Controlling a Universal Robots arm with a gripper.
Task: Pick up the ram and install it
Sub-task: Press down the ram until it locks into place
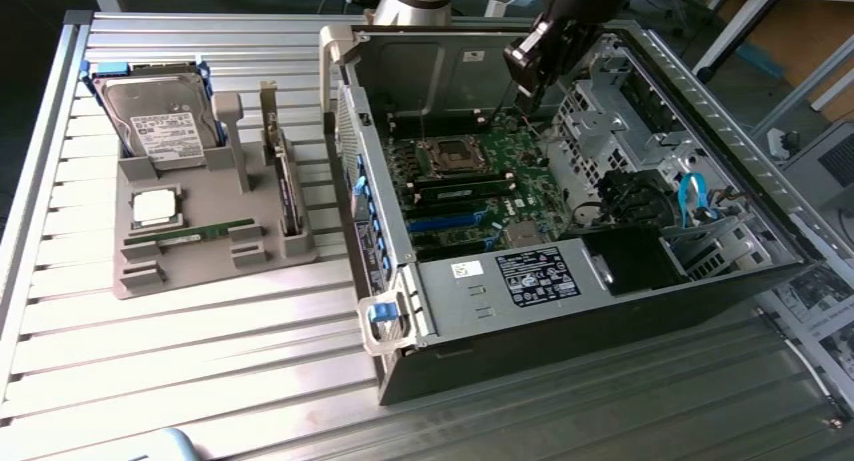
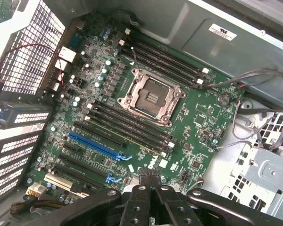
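Clearly the computer case (image 1: 574,231) lies on its side with the panel off so that the motherboard (image 2: 132,122) faces upward and can be reached from above. Beside it, toward the exterior view's left, a grey holder tray (image 1: 200,231) keeps the loose parts apart in their own recesses: the hard drive (image 1: 160,121) leans at the back, the square silver CPU chip (image 1: 154,207) rests in a pocket, and the ram (image 1: 200,232) lies flat in a shallow slot near the tray's front edge, a thin green stick that nothing is touching. That puts it well apart from the gripper (image 2: 148,181), which hangs inside the open case above the motherboard, held by the arm (image 1: 547,41) reaching down from the rear of the table and tilted slightly toward the board. In the wrist view the fingers (image 2: 142,175) meet in a dark tip with no gap between them, so the gripper is closed tight, and as far as I can make out it carries nothing, though the tip is small and dark against the board. Below it the empty CPU socket (image 2: 151,96) sits between banks of long black memory slots (image 2: 127,123). One stick may already sit in a slot near the socket.
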